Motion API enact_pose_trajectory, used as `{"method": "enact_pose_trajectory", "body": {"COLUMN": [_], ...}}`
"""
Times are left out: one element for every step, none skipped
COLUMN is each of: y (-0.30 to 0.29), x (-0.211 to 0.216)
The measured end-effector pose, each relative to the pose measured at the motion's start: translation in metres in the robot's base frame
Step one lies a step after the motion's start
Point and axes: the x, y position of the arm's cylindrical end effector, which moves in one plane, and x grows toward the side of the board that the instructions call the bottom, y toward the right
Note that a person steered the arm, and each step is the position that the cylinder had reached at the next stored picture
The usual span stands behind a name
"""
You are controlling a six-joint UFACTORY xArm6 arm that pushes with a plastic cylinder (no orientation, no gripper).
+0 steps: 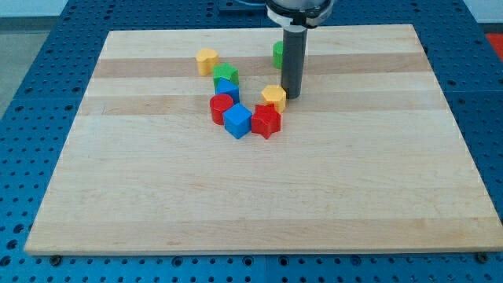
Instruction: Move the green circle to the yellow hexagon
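The green circle [277,53] stands near the view's top, mostly hidden behind my rod, with only its left edge showing. The yellow hexagon [273,97] lies below it, at the right end of a cluster of blocks. My tip [292,96] rests on the board just right of the yellow hexagon, close to it or touching it, and below the green circle.
The cluster also holds a red star [266,120], a blue cube [237,121], a red cylinder [222,108], a blue block [226,90] and a green star [225,75]. A yellow heart [207,60] lies at the upper left. All lie on the wooden board [354,181].
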Motion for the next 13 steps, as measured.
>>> {"method": "enact_pose_trajectory", "body": {"y": [-0.003,-0.003,-0.003,0.017,0.041,0.052,0.049,0.031,0.0,-0.036,-0.045,-0.039,-0.024], "x": [0.004,0.004,0.003,-0.018,-0.051,-0.078,-0.104,-0.133,-0.141,-0.141,-0.141,-0.136,-0.132]}}
